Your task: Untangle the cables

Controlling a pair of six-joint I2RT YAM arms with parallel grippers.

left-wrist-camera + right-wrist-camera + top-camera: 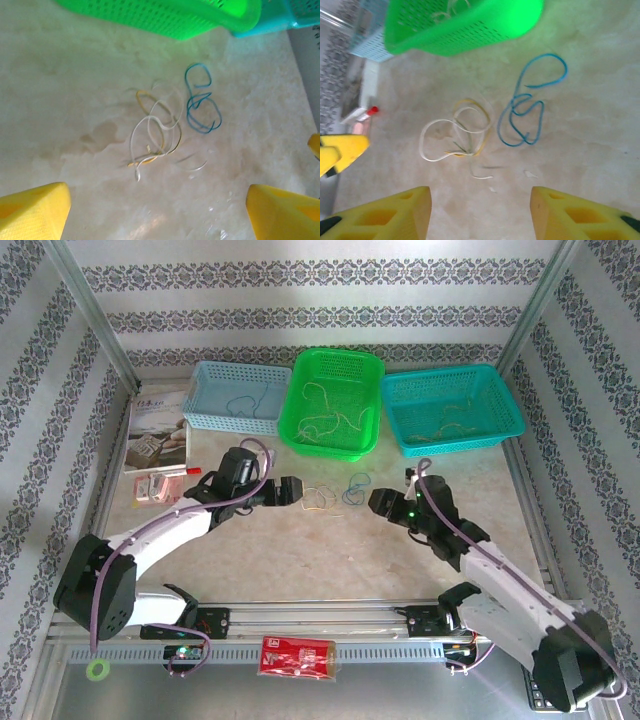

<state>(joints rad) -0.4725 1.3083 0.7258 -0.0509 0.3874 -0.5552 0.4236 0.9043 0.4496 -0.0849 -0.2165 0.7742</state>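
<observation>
Top external: thin curly blue, white and tan-yellow cables (350, 490) on pale tabletop (330, 560) between left gripper (299, 490) and right gripper (372, 500), both agape, empty; risk of cinching interlaced pale loops if pinched together.

Left arm (170, 530): extended inward
Left gripper (290, 490): jaws wide apart, empty
Right arm (500, 575): extended inward
Right gripper (380, 502): jaws apart, empty

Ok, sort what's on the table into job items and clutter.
Job: blue cable, white and yellow cables, left end effector, right end effector, cord-holding pale blue basket, green basket, teal basket.
Clutter: booklet, red packet, green ring.
</observation>
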